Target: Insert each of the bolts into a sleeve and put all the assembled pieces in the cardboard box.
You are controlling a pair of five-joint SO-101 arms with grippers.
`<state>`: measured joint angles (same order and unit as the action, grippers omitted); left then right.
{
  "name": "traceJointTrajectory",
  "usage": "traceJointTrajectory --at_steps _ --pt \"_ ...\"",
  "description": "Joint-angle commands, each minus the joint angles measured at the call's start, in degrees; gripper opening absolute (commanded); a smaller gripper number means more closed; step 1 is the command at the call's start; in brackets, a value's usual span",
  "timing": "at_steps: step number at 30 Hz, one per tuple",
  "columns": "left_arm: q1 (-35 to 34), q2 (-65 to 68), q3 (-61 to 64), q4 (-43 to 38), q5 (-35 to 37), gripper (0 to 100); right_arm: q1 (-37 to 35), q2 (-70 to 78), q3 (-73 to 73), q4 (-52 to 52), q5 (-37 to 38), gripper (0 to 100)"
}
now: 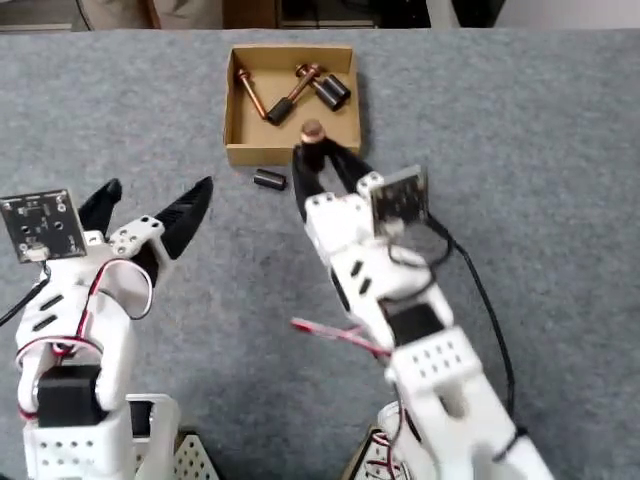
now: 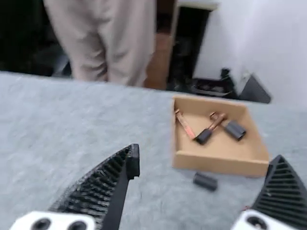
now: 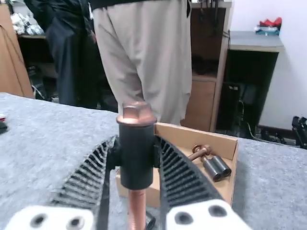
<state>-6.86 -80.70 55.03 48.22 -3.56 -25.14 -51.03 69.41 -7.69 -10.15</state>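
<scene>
**R gripper** point(image 3: 136, 143): jaws part-closed, clamped on a black sleeve point(image 3: 136, 165). A copper bolt point(image 3: 136, 115) sits through it, head on top and shank hanging out below. The assy is upright and the grip looks square and centred.

**Position:** the held assy is just at the robot-facing wall of the cardboard box point(image 1: 258, 153). Cannot tell if the shank tip is above the rim.

**L gripper** point(image 1: 158, 186): jaws wide open, nothing held. It is well apart from the box, on the robot-facing side.

**Box contents:**
- One bare bolt point(image 1: 245, 85) lies by the far-from-gripper side wall.
- Two bolt-and-sleeve pieces point(image 1: 290, 97) point(image 1: 330, 88) lie nearer the middle.

**Outside the box:** one loose sleeve point(image 1: 269, 180) lies on the grey table point(image 1: 520, 150), just beside the box's robot-facing wall.

**Step in hand (judged):** drop-off of the held assy.

**Recs:**
- Stay high at first so the hanging shank clears the wall.
- Travel inward over a bare patch of the box floor, clear of the pieces already in it.
- Lower close to the floor before opening, as a high drop may bounce the assy or shake the bolt out.
- Open the jaws fully, then retract straight up.
- Avoid sweeping the loose sleeve on the way out.

**Outstanding (judged):** the bare bolt and the loose sleeve are not yet mated.
</scene>
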Motion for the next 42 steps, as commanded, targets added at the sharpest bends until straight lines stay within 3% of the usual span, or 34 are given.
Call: traceJointTrajectory --at_steps 1,7,19,22,28,35,42 --pt "-1.7 -0.3 2.3 -0.4 2.9 39 1.4 11.9 -10.0 -7.5 -0.1 0.2" --pt "-1.9 -0.4 2.9 -0.4 5.7 39 2.9 34.6 -22.3 -15.2 -0.1 0.2" --pt "-1.9 -0.4 3.4 -0.4 7.3 39 7.8 75.1 -54.5 -16.9 0.1 0.2" --pt "-1.9 -0.4 3.4 -0.4 7.3 39 7.9 82.1 -60.4 -16.9 3.6 0.2" --pt "-1.8 -0.2 3.5 -0.4 7.3 39 7.9 89.3 -65.6 -14.8 6.8 1.2" --pt "-1.7 0.0 3.6 -0.4 7.4 39 7.4 89.6 -66.7 -6.8 6.4 23.9" --pt "-1.5 0.1 3.6 -0.4 7.4 39 6.7 89.3 -66.3 -6.7 6.7 24.9"
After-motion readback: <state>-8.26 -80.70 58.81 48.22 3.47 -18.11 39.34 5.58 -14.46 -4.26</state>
